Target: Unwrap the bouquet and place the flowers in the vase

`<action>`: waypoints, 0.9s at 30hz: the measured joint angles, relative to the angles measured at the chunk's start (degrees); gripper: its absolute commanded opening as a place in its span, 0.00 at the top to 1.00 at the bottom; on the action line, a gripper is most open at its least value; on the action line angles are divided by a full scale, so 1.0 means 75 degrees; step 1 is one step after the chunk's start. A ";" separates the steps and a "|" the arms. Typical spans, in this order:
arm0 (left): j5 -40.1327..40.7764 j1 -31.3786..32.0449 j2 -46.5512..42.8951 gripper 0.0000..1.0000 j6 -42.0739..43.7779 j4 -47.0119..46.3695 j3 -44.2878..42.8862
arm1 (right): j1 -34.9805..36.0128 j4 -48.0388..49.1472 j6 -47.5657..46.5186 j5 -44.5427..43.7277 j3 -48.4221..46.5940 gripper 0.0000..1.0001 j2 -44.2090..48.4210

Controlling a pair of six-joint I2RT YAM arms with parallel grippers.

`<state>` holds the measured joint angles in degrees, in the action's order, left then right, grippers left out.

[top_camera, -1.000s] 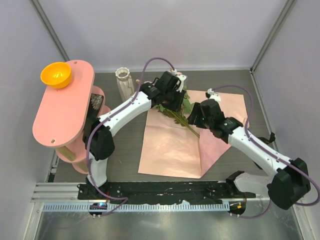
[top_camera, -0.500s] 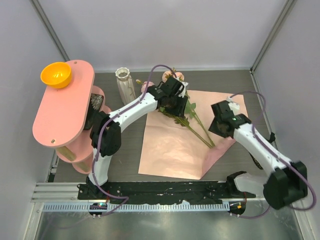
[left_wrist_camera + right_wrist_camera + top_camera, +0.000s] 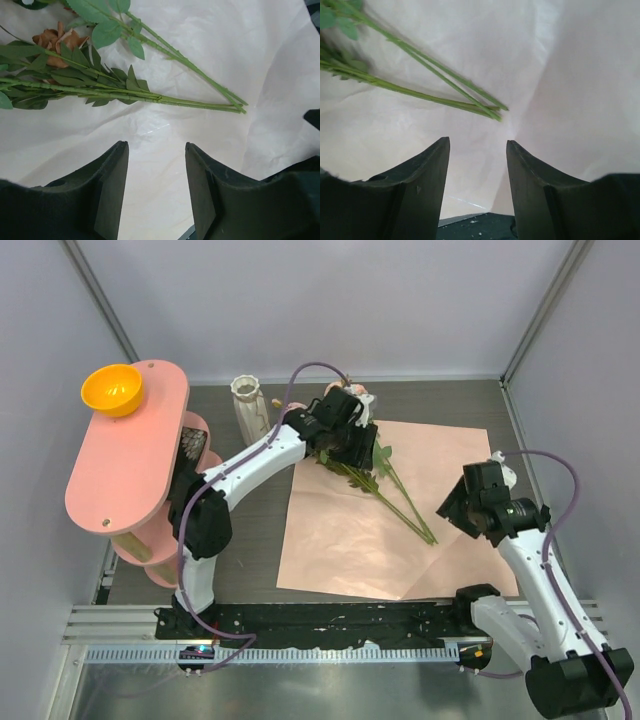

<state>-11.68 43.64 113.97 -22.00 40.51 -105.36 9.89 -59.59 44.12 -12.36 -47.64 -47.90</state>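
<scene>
Now that the right gripper (image 3: 462,508) has swung out to the right edge of the paper (image 3: 340,550) — whose folded right flap has been laid flat within the last second — the unwrapping looks done. Both grippers gape with nothing between their fingers; the left gripper (image 3: 352,443) hovers over the blooms at the far edge. The flowers (image 3: 395,495) lie loose on the paper, stems pointing near-right. Count: one paper, one vase (image 3: 247,405) (far left, well apart), one orange bowl (image 3: 111,388), at least three stems — blooms mostly hidden.
</scene>
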 measured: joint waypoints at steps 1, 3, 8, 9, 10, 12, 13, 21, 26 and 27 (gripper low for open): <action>-0.0006 0.0000 -0.0102 0.44 0.0006 -0.0061 0.0055 | 0.0000 0.0425 -0.0251 0.0227 0.0038 0.41 -0.0175; 0.0020 0.0000 -0.0341 0.42 0.0052 -0.0137 0.0184 | -0.0006 0.1381 -0.0752 0.0874 0.0093 0.44 -0.0641; 0.0143 0.0000 -0.1107 0.38 0.0239 -0.0388 0.0551 | 0.0160 0.3331 -0.1985 0.1807 -0.0580 0.50 -0.3491; 0.0146 0.0000 -0.1285 0.38 0.0254 -0.0487 0.0653 | 0.0306 0.3596 -0.2253 0.1711 -0.0833 0.58 -0.4191; 0.0149 0.0000 -0.1454 0.36 0.0265 -0.0577 0.0752 | 0.0466 0.3806 -0.2515 0.1609 -0.1032 0.61 -0.4709; 0.0157 0.0000 -0.1734 0.35 0.0329 -0.0726 0.0877 | 0.0796 0.3928 -0.2973 0.1346 -0.1489 0.68 -0.5482; 0.0181 0.0000 -0.1821 0.35 0.0367 -0.0796 0.0898 | 0.0903 0.3923 -0.3147 0.1227 -0.1714 0.70 -0.5764; 0.0184 0.0000 -0.1912 0.34 0.0388 -0.0991 0.0970 | 0.1163 0.4033 -0.4371 0.0513 -0.3139 0.77 -0.7402; 0.0122 0.0000 -0.1903 0.33 0.0388 -0.1020 0.0973 | 0.1160 0.4019 -0.4704 0.0254 -0.3142 0.76 -0.7635; 0.0119 0.0000 -0.1888 0.32 0.0388 -0.1023 0.0973 | 0.1160 0.4022 -0.4747 0.0256 -0.3142 0.75 -0.7641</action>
<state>-10.79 43.64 99.81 -19.09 32.84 -98.06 18.59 -29.43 8.51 -10.44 -71.20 -105.21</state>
